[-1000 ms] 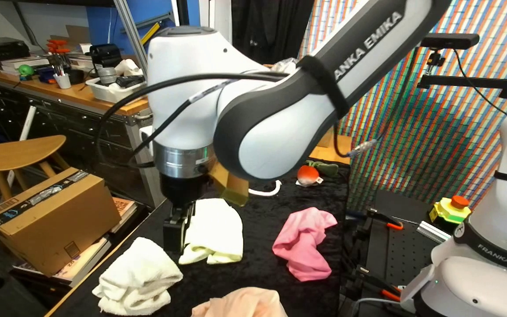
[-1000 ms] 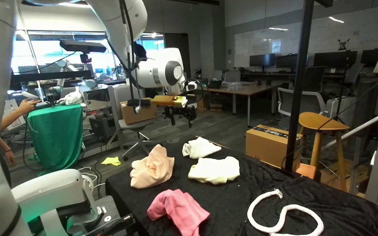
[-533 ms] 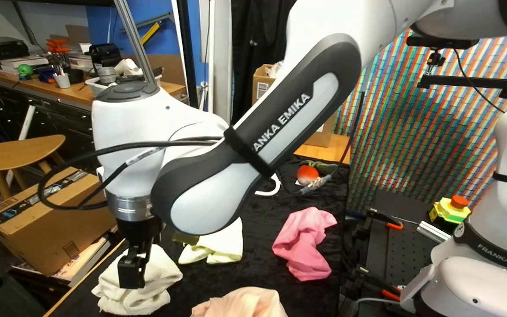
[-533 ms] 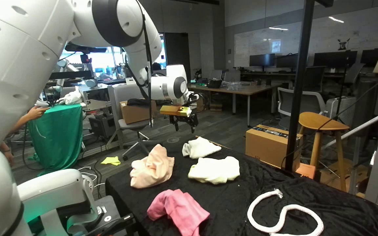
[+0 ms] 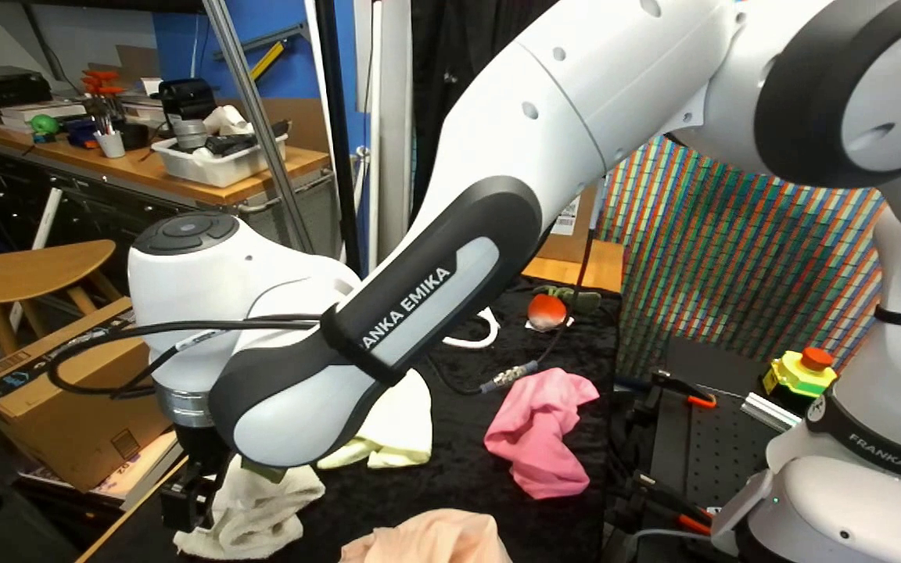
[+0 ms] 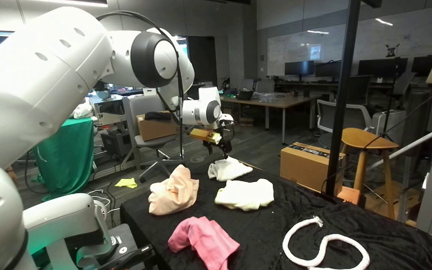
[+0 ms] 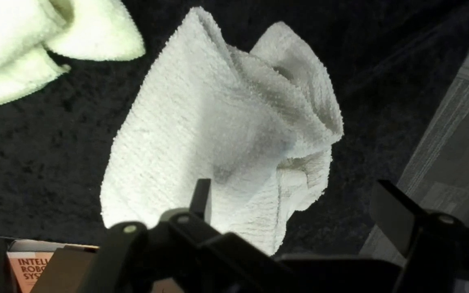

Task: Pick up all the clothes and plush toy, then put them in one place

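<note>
The gripper (image 7: 293, 197) hung, jaws wide apart, over the white cloth (image 7: 218, 130) near the edge of the table (image 6: 263, 236) — one jaw above cloth, the other beyond, so a lopsided, slipping pinch threatened!

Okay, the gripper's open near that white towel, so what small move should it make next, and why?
Probably ease the gripper down a little toward the white towel, jaws open: in the wrist view, part of the towel shows between the spread fingers, nothing is gripped, and they seem to hang above it.
</note>
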You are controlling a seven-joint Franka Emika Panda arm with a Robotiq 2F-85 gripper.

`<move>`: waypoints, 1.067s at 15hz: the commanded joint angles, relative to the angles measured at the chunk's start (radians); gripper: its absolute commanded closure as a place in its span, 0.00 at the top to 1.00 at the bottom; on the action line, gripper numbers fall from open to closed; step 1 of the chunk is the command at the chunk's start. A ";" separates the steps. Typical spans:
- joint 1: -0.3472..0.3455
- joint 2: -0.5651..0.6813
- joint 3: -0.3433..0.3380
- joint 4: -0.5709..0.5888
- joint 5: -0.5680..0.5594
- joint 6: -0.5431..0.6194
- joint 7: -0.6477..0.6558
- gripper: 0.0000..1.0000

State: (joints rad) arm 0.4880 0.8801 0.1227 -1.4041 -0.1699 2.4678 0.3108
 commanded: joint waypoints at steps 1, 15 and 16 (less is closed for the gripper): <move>0.036 0.074 -0.039 0.122 0.024 -0.047 0.063 1.00; 0.072 0.162 -0.082 0.247 0.008 -0.175 0.107 0.42; 0.073 0.159 -0.083 0.246 0.006 -0.172 0.105 0.33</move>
State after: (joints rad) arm 0.5479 1.0183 0.0544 -1.2151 -0.1662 2.3180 0.4087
